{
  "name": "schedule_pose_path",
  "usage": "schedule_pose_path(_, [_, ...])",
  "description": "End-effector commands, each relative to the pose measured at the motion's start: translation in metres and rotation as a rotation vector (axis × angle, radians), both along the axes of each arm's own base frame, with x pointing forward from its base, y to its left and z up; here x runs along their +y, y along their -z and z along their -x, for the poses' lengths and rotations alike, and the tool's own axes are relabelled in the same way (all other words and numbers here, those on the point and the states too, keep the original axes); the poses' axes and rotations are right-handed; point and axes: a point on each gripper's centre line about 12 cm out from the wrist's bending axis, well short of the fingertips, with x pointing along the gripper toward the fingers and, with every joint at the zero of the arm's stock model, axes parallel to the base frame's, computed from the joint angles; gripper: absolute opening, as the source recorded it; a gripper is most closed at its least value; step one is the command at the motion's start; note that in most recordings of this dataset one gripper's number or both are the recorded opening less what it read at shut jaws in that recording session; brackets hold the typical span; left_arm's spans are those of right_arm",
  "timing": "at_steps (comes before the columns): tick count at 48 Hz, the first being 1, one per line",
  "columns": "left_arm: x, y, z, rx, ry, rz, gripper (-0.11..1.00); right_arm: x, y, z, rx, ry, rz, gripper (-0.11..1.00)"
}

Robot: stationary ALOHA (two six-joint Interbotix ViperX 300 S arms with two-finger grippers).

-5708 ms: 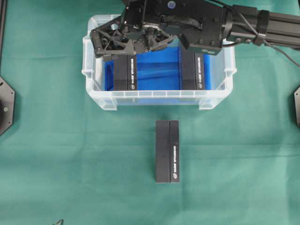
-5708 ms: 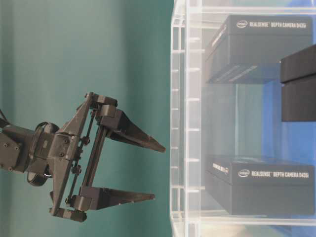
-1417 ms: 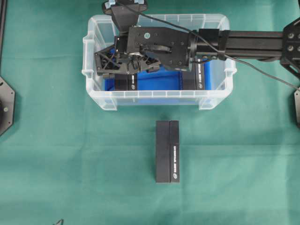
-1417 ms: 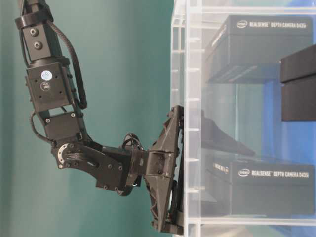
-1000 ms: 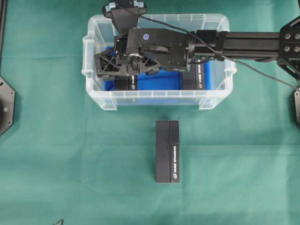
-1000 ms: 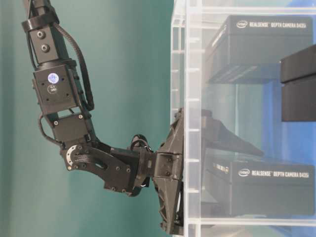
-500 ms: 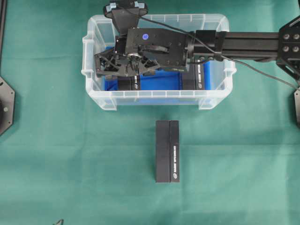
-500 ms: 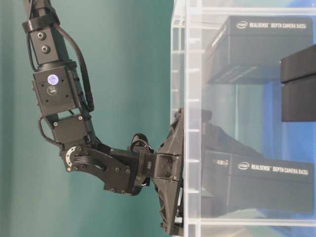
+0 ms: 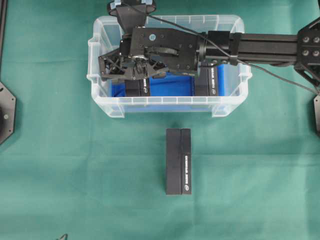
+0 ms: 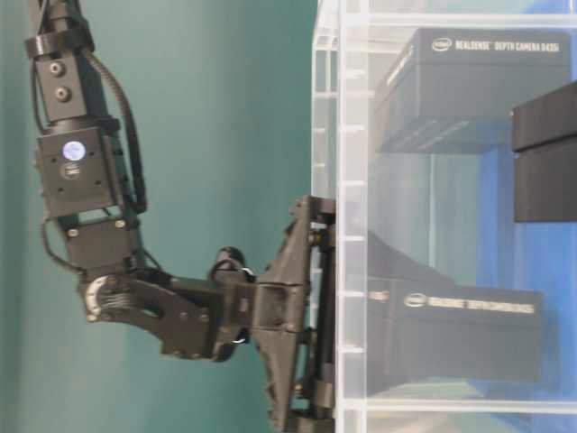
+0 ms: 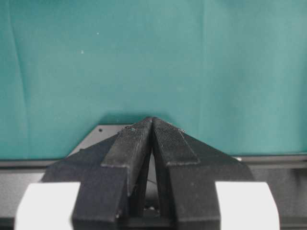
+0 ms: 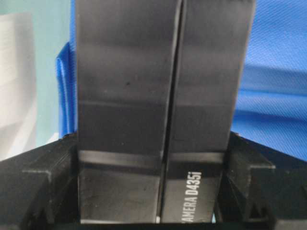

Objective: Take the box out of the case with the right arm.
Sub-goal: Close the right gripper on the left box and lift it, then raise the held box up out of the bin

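Your R gripper (image 9: 131, 75) clamps black box (image 9: 137, 86) from both sides, at left end of clear case (image 9: 170, 104). Box tilted, one end off blue liner, near left wall. 2nd box (image 9: 207, 80) at right end, blue floor free btwn. 3rd box (image 9: 178, 161) on green cloth (image 9: 75, 175) outside front rim. L gripper (image 11: 152, 143) fingers pressed together, nothing held.

Clear translucent plastic rectangular case (image 9: 105, 102) with blue sheet lining, at 12 o'clock on the table. Slim black rectangular cardboard box (image 9: 137, 87) at its 9 o'clock end, clamped between all-black right arm's lattice-fingered gripper (image 9: 131, 70), one end tilted up.
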Motion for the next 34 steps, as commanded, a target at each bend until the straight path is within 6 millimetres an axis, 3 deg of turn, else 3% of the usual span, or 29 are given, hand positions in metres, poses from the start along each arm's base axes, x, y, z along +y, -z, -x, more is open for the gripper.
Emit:
schedule_pose_path(1, [0.0, -0.002, -0.002, -0.007, 0.0, 0.002, 0.0, 0.002, -0.062, 0.004, -0.108, -0.002, 0.027, 0.69])
schedule_pose_path(20, [0.0, -0.002, -0.002, -0.006, 0.0, 0.002, 0.0, 0.007, -0.154, 0.019, -0.151, 0.01, 0.149, 0.69])
schedule_pose_path(34, [0.0, -0.002, -0.002, -0.006, 0.002, 0.001, 0.0, 0.018, -0.207, 0.034, -0.184, 0.036, 0.232, 0.69])
